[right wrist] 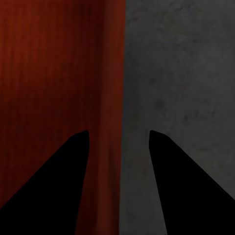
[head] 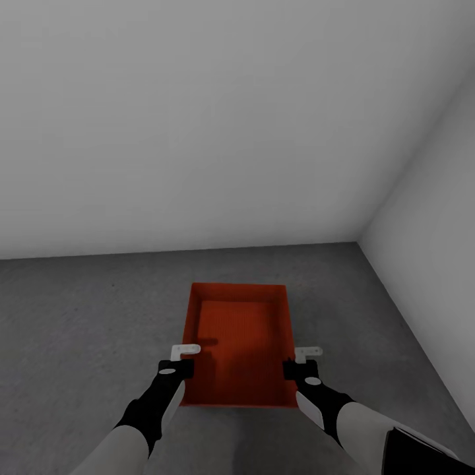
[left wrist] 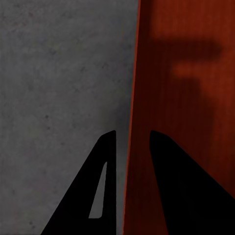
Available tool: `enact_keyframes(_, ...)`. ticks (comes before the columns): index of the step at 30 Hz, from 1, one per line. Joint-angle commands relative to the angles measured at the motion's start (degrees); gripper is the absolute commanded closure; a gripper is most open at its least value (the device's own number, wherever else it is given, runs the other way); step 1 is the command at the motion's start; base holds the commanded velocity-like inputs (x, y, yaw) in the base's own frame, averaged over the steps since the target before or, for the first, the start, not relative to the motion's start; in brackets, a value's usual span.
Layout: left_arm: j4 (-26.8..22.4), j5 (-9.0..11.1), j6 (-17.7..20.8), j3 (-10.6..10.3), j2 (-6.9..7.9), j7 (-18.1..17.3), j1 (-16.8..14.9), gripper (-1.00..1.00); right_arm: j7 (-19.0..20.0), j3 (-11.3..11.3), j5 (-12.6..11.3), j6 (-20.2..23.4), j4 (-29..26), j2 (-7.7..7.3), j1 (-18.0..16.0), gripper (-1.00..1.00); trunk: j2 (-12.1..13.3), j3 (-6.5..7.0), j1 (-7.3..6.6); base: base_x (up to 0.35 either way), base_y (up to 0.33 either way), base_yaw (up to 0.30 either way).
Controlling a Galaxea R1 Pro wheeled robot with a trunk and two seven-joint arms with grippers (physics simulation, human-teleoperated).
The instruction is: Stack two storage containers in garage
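Your orange-red bin (head: 241,343) sits on the grey concrete floor (head: 86,330), near the corner where the two white walls (head: 198,119) meet. Your left end effector (left wrist: 131,142) straddles the bin's left wall, one finger inside and one outside, with gaps either side. Your right end effector (right wrist: 119,139) straddles the right wall the same way, spread wider and not clamped.
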Motion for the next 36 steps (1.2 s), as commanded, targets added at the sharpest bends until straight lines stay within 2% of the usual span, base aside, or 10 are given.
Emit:
enact_keyframes(1, 0.0, -1.1, 0.6, 0.5, 0.03, 1.1, 0.0, 1.00, -1.0, -1.1, 0.3, -0.4, 3.4, -1.94, -0.1, 1.00, 0.0, -0.03, 0.00, 0.000, 0.000, 0.000)
enact_keyframes(3, 0.0, -1.1, 0.7, 0.6, 0.01, 1.1, 0.0, 1.00, -1.0, -1.1, 0.3, -0.5, 3.4, -1.94, -0.1, 1.00, 0.0, -0.03, 0.00, 0.000, 0.000, 0.000)
enact_keyframes(25, 0.0, -1.1, 0.6, 0.5, 0.07, 1.0, 0.0, 1.00, -1.0, -1.1, 0.3, -0.5, 3.4, -1.94, -0.1, 1.00, -8.8, -3.98, 4.83, 0.000, 0.000, 0.000)
enact_keyframes(31, -0.1, -1.1, 0.6, 0.6, 0.07, 1.0, 0.0, 1.00, -1.0, -1.1, 0.3, -0.5, 3.4, -1.94, -0.1, 1.00, -8.8, -3.98, 4.83, 0.000, 0.000, 0.000)
enact_keyframes(36, -0.1, -1.1, 0.6, 0.5, 0.08, 1.0, 0.0, 1.00, -1.0, -1.1, 0.3, -0.5, 3.4, -1.94, -0.1, 1.00, -10.8, -4.88, 5.93, 0.000, 0.000, 0.000)
